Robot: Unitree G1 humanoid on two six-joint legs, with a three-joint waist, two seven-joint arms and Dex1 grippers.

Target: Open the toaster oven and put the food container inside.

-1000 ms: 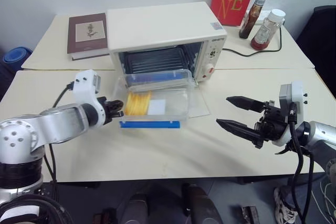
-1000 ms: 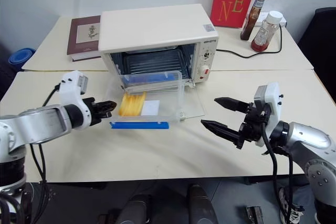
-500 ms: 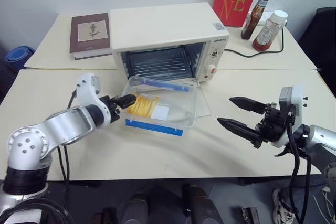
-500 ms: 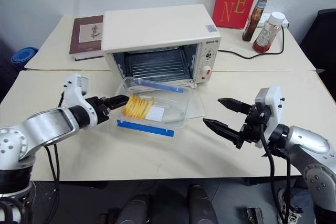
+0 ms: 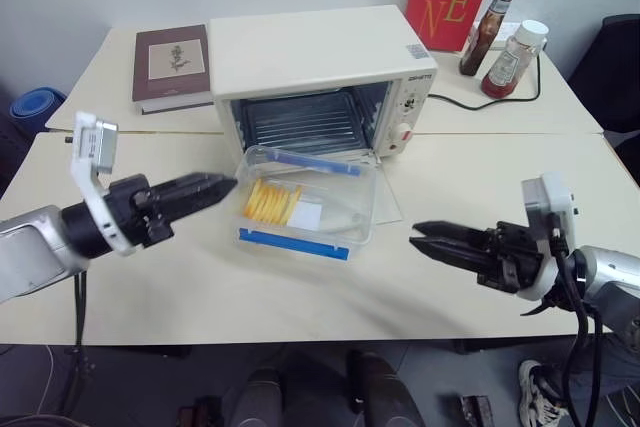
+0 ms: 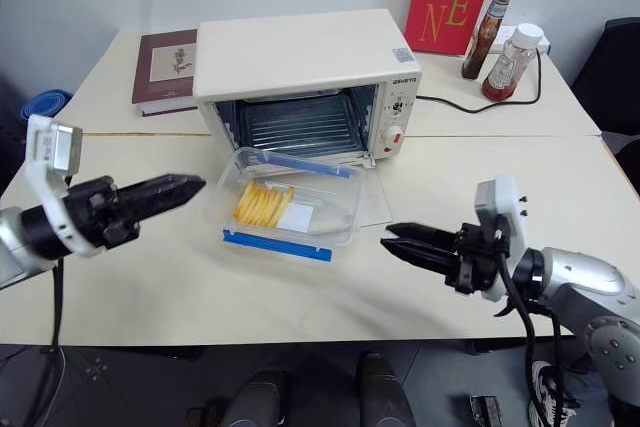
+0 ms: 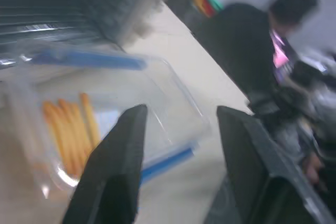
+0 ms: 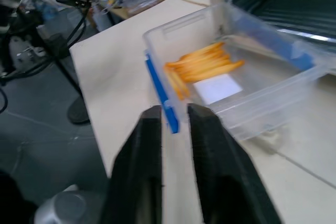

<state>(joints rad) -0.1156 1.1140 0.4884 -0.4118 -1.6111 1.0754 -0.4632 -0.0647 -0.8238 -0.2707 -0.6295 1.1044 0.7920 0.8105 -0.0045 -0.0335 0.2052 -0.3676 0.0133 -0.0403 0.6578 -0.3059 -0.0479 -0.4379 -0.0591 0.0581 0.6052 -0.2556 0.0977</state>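
The boxy cream-white toaster oven (image 5: pixel 320 72) stands on the pale table (image 5: pixel 200 287) with its glass drop-down door (image 5: pixel 385 209) already folded down flat onto the tabletop, wire rack showing in the dark cavity. The clear rectangular plastic food container (image 5: pixel 308 205), with a blue clip along its near side and another along its far side and yellow food strips showing through, sits just before the oven mouth, lying skewed and partly on the lowered door, so it is not yet inside. The left gripper (image 5: pixel 205 187) points at the container's left end from just beside it, touching nothing; in the left wrist view its two black fingers (image 7: pixel 113 166) stand apart, empty. The right gripper (image 6: pixel 400 239) points toward the container from well to its right, its fingers drawn together on nothing. As a judgement, the box should be light and fairly stiff, though its thin clear walls may flex and its smooth plastic could slip under a pinch. The short ends or the rim look like the firmest places to take hold, one gripper at each end, keeping it level so it clears the rack edge and does not catch on the door hinge
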